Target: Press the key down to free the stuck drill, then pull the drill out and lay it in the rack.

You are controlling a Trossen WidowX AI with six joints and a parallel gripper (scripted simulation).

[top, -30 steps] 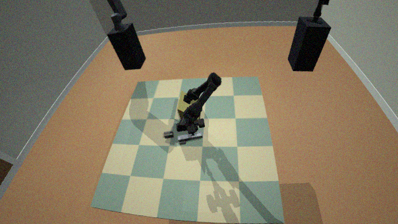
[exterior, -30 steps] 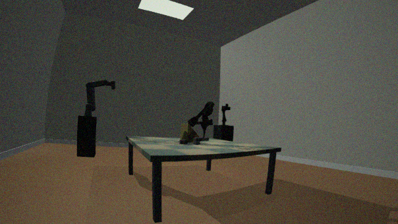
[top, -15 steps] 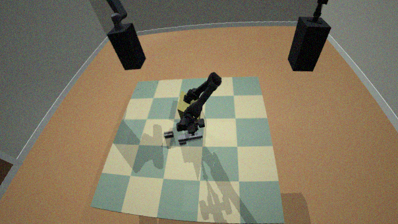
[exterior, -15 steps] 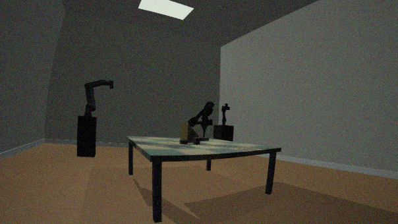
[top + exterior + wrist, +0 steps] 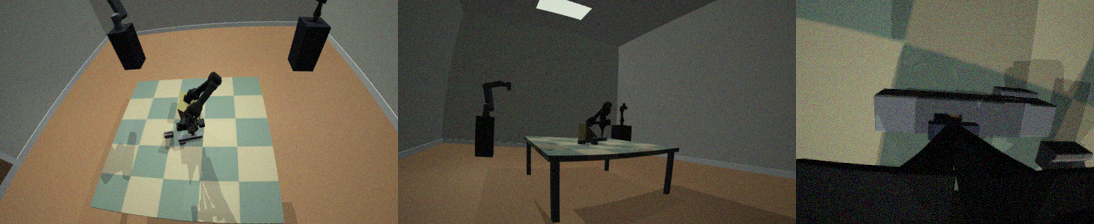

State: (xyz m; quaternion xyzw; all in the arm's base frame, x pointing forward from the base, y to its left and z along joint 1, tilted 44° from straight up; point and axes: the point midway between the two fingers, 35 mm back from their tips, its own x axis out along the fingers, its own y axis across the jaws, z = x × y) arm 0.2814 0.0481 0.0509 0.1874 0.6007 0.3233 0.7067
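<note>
A long grey bar-shaped fixture (image 5: 896, 114) (image 5: 199, 135) lies across the middle of the wrist view. A small dark part (image 5: 937, 131) with a tiny orange spot sits at the middle of its near side; I cannot tell whether it is the key or the drill. My gripper (image 5: 952, 132) (image 5: 193, 133) (image 5: 601, 136) is shut and empty, pointing down, its tips at or just above that dark part; contact cannot be told. The fingers hide part of it. Neither the drill nor the rack can be told apart for certain.
A small dark block with a light stripe (image 5: 169, 134) (image 5: 1065, 154) stands beside the fixture's end. Another small block (image 5: 182, 143) (image 5: 1015, 92) is close against its far side. A yellow block (image 5: 182, 103) (image 5: 582, 132) stands by the arm's base. Shadows cross the checkered table top (image 5: 257, 163).
</note>
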